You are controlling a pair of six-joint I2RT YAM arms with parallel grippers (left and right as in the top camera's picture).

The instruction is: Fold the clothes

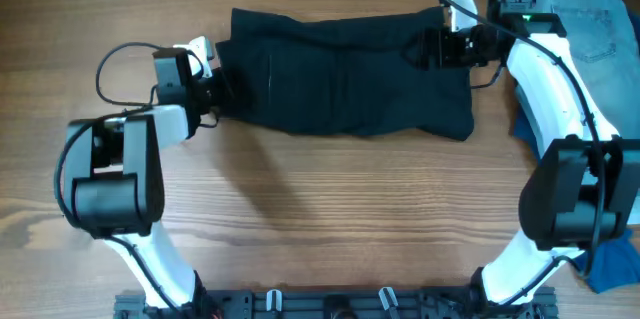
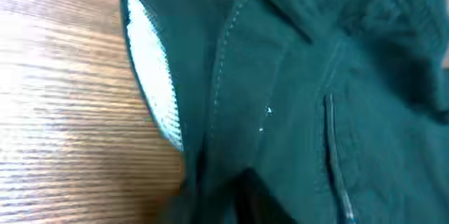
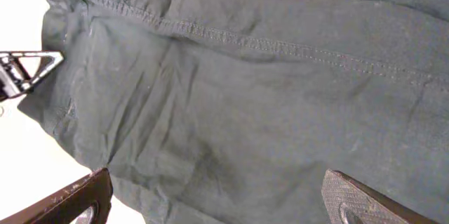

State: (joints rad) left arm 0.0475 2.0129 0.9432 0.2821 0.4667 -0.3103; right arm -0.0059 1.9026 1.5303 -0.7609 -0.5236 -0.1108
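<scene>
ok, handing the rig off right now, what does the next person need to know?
Left gripper: at the dark garment's left edge. Fabric fills its wrist view, so open or shut is unclear.
Right gripper: jaws wide open over the garment's upper right corner.
The dark garment lies as a wide band mid-table, apparently folded over once. Jeans sit at the far right corner, and a blue cloth is by the right arm's base.
Left to do: finish folding the dark garment, then the blue items.
</scene>
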